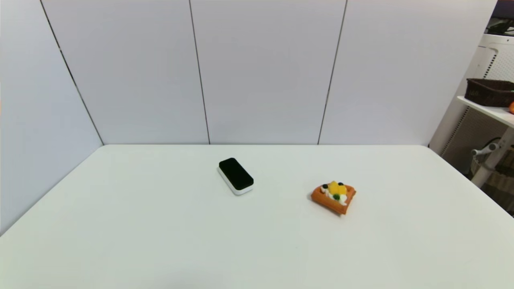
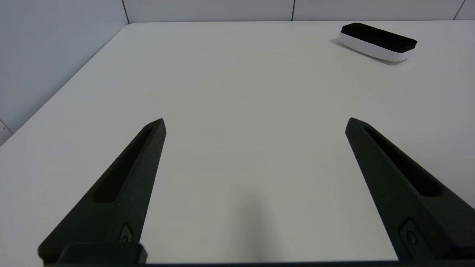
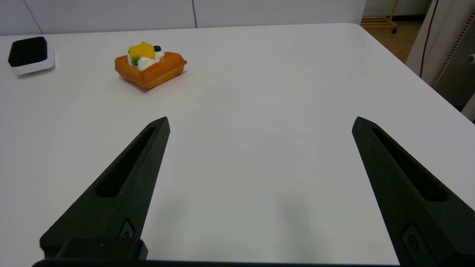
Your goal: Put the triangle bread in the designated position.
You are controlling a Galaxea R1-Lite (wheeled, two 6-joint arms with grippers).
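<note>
The triangle bread, an orange-brown waffle wedge with yellow fruit, white cream and dark berries, lies on the white table right of centre in the head view. The right wrist view also catches the triangle bread, well ahead of my right gripper, which stands open over bare tabletop. My left gripper is open too, low above the table's left part with nothing between its fingers. Neither arm shows in the head view. The designated position carries no mark that I can see.
A black-topped white rectangular block lies near the table's middle, left of the bread; it shows as the block and the block in the wrist views. A shelf with a dark basket stands off the table's right edge.
</note>
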